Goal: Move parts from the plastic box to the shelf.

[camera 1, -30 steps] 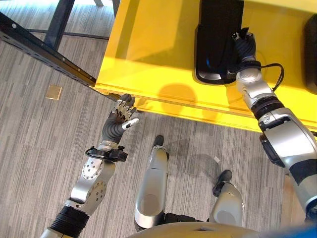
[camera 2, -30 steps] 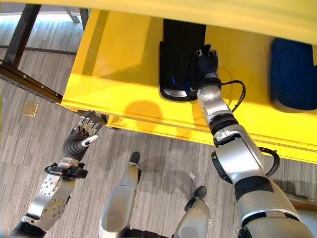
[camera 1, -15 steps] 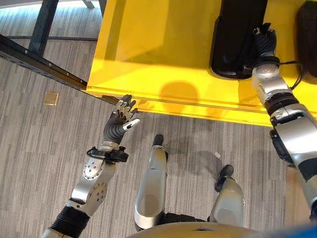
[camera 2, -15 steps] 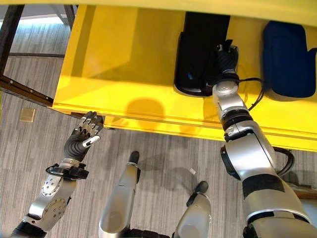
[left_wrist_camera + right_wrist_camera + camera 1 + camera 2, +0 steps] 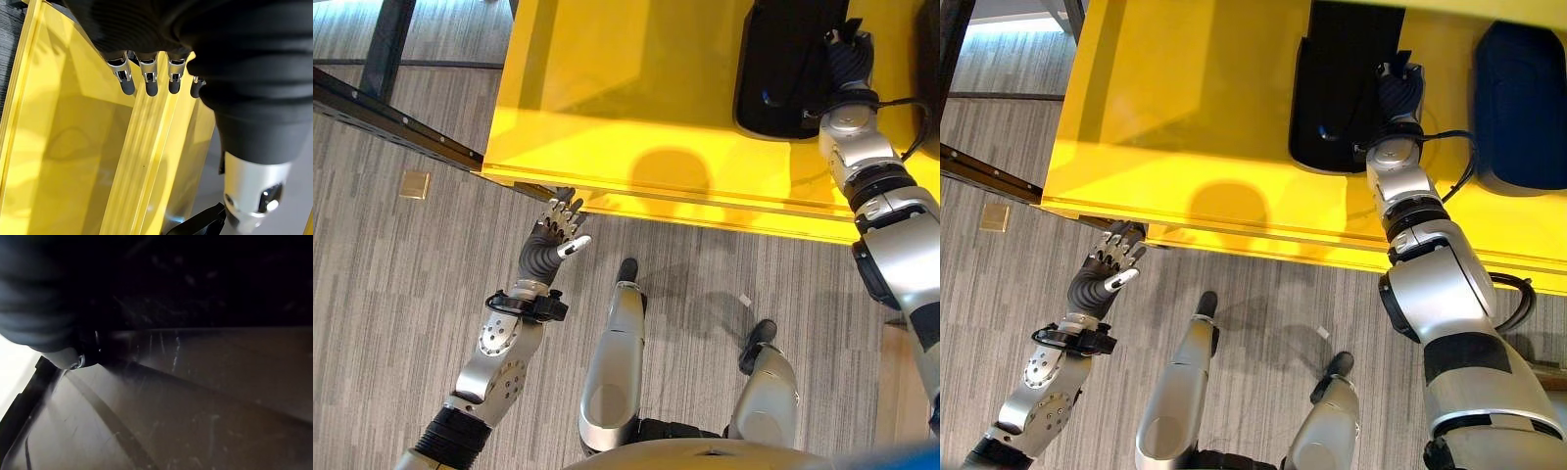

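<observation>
Yellow is the big thing in front of the robot: a wide yellow shelf (image 5: 636, 108) with a flat top and a long front edge. A black plastic part (image 5: 1337, 88) is lying on it, toward the right. Next to that, farther right, a dark blue part (image 5: 1520, 103) is lying on the same shelf, a little apart from the black one.

The robot's right hand (image 5: 1398, 93) is reaching over the shelf and resting against the right side of the black part. Its fingers are hidden down by the part, so I cannot tell if they are holding it or letting go. The right wrist view is showing a dark scratched plastic surface very close up.

The left hand (image 5: 558, 223) is hanging just below the front edge of the shelf, with its fingers (image 5: 146, 81) straight and loose, holding nothing.

It looks like the robot is busy with the putting-down step: the black part is already sitting on the shelf. I think the next move is for the right hand to let go, if it has not, and lift away without dragging the part along. Then it would need to go back for another part.

A small tan square (image 5: 416, 183) is lying on the grey floor (image 5: 382, 294), well away from the shelf.
</observation>
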{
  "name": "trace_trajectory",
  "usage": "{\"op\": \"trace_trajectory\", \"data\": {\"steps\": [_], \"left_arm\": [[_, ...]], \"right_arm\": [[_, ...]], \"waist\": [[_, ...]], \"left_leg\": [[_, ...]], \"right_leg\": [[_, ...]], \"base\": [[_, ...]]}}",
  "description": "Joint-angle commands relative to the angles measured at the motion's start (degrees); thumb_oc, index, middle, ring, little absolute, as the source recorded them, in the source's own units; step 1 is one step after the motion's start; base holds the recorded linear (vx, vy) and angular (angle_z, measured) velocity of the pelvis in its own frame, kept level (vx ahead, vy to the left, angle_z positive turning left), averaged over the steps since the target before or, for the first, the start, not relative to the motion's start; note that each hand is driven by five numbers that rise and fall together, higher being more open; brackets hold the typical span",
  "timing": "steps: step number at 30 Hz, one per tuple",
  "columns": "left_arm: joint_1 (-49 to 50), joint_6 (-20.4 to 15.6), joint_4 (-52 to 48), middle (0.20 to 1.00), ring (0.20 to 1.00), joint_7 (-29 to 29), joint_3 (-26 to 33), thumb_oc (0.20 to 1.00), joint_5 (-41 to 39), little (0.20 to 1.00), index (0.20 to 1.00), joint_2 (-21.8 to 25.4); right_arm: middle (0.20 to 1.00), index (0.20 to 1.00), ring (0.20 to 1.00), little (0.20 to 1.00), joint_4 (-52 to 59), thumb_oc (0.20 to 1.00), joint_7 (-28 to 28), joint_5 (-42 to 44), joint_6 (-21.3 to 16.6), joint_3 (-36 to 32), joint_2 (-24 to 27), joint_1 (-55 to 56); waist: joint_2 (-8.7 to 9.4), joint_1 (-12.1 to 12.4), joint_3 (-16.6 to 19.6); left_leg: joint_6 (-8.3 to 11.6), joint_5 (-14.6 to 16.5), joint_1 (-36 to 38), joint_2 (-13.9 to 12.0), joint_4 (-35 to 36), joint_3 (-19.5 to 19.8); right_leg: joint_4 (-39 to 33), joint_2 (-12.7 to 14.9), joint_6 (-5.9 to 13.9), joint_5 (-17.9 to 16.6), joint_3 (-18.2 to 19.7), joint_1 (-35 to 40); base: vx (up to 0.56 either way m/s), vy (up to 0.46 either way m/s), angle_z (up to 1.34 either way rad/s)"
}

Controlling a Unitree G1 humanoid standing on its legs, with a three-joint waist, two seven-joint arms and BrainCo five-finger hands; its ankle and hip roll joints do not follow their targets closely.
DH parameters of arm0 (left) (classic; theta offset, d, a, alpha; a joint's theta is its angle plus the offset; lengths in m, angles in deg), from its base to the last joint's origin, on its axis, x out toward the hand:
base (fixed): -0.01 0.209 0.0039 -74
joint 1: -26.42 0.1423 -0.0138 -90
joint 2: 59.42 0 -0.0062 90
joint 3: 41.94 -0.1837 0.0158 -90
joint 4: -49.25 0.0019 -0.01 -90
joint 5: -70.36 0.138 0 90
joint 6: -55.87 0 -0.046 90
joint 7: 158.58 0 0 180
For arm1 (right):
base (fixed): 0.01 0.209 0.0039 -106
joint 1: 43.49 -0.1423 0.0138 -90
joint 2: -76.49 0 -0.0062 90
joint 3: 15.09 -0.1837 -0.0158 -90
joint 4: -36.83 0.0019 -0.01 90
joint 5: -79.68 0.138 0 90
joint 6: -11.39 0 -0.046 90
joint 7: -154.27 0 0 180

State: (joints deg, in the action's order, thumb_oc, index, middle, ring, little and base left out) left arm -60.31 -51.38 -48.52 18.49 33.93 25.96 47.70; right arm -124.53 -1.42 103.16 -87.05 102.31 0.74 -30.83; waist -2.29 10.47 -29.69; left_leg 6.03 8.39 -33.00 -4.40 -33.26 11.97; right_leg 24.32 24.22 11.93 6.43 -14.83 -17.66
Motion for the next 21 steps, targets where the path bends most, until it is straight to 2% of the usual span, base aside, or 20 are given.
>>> {"op": "trace_trajectory", "data": {"steps": [1,13,14,15,21], "left_arm": [[-0.97,-4.24,-4.62,1.000,1.000,-0.50,1.16,1.000,-0.99,1.000,1.000,2.39],[-1.37,-4.86,-4.50,1.000,1.000,-1.44,0.71,1.000,-0.85,1.000,1.000,2.34],[-1.45,-4.84,-4.34,1.000,1.000,-1.54,0.62,1.000,-0.73,1.000,1.000,2.43],[-1.49,-4.83,-4.30,1.000,1.000,-1.62,0.56,1.000,-0.67,1.000,1.000,2.45],[-1.22,-4.92,-4.21,1.000,1.000,-1.99,0.99,1.000,-0.07,1.000,1.000,2.70]], "right_arm": [[0.200,0.200,0.200,0.200,-0.90,0.200,0.96,-0.67,-3.60,1.56,2.66,-7.10],[0.200,0.200,0.200,0.200,-2.70,0.200,1.14,0.12,-3.58,1.41,1.92,-8.01],[0.837,0.837,0.837,0.837,-3.73,0.837,1.21,0.59,-3.45,1.14,1.71,-8.22],[1.000,1.000,1.000,1.000,-4.06,1.000,1.17,0.90,-3.39,0.96,1.63,-8.32],[1.000,1.000,1.000,1.000,-4.60,1.000,1.18,1.40,-3.31,1.28,1.36,-8.86]], "waist": [[0.17,1.00,-0.06],[0.22,0.68,-0.10],[0.20,0.67,-0.10],[0.20,0.65,-0.10],[0.31,0.63,-0.10]], "left_leg": [[-0.89,-1.82,0.05,-0.16,0.38,-0.81],[-0.99,-1.34,-0.86,-0.42,-0.19,-1.45],[-1.01,-1.33,-0.98,-0.38,-0.33,-1.54],[-1.03,-1.34,-1.01,-0.38,-0.34,-1.53],[-0.97,-1.44,-0.92,-0.46,-0.21,-1.58]], "right_leg": [[11.95,-2.28,-4.13,2.45,4.08,-5.08],[12.21,-2.38,-3.98,2.48,4.44,-6.13],[12.42,-2.45,-4.03,2.64,4.62,-6.33],[12.36,-2.48,-4.04,2.66,4.72,-6.32],[12.16,-2.75,-4.06,2.55,4.86,-6.39]], "base": [[0.00,0.000,0.00],[0.00,0.000,0.00],[0.00,0.000,0.00],[0.00,0.000,0.00],[0.00,0.000,0.00]]}}
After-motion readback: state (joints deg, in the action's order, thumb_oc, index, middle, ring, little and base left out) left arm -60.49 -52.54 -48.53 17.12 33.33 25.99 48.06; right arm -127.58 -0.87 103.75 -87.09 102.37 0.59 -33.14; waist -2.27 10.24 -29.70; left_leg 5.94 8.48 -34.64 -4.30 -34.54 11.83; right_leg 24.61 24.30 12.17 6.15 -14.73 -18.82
